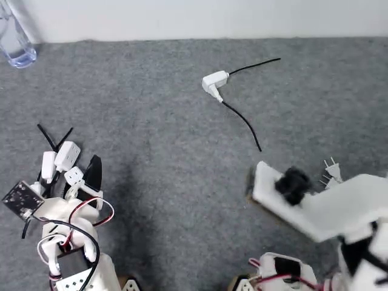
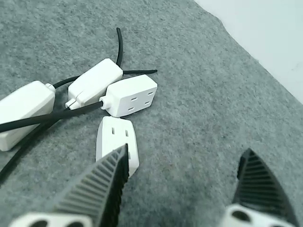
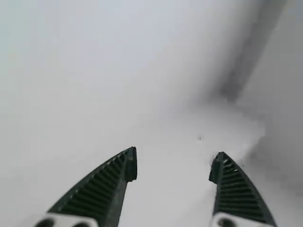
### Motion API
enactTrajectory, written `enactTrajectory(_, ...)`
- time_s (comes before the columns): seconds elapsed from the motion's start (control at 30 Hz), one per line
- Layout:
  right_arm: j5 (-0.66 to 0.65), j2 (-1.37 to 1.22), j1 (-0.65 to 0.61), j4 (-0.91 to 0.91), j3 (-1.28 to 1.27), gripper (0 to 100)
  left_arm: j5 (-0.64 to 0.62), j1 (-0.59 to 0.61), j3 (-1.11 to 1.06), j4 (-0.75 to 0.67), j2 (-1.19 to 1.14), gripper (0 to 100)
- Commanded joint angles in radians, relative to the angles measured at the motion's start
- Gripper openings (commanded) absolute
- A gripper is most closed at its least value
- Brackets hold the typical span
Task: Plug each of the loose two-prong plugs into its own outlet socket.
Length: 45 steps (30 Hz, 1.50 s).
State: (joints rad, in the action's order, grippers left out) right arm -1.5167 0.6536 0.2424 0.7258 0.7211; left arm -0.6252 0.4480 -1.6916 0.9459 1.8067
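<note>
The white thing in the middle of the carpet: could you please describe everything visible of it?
The white thing is a blocky outlet socket with a corded plug pushed into it at an angle. One thin black cord leaves it toward the wall; a second cord curves away toward the table's near side. It lies on the grey carpet with nothing else touching it.

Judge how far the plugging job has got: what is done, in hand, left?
Done: one; the mid-table plug sits in its socket. In hand: nothing; the left gripper hangs open by the sockets, the right gripper is open too. Left: every loose plug, including the pronged plug by the right arm.
</note>
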Motion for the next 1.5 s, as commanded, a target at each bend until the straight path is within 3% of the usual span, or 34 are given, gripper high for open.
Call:
enactTrajectory(0.0,0.258,0.001,0.162,0.079,0.018,28.1,0.009,-0.005,0.007,0.005,0.006,35)
enactTrajectory(0.13,0.525,0.007,0.282,0.254,0.018,28.3,0.009,-0.005,0.007,0.005,0.006,35)
enactTrajectory(0.43,1.033,-0.010,0.289,0.788,0.005,28.4,0.009,-0.005,0.007,0.005,0.006,35)
enactTrajectory(0.57,1.183,-0.024,0.277,0.937,-0.071,28.4,0.009,-0.005,0.007,0.003,0.006,35)
enactTrajectory(0.7,1.252,-0.022,0.211,1.053,-0.167,28.2,0.009,-0.006,0.007,0.000,0.006,35)
enactTrajectory(1.03,1.410,-0.018,0.030,1.018,-0.724,28.1,0.009,-0.006,0.007,-0.002,0.008,35)
enactTrajectory(1.47,1.404,-0.016,-0.311,0.613,-1.358,28.1,0.009,-0.006,0.007,-0.002,0.008,35)
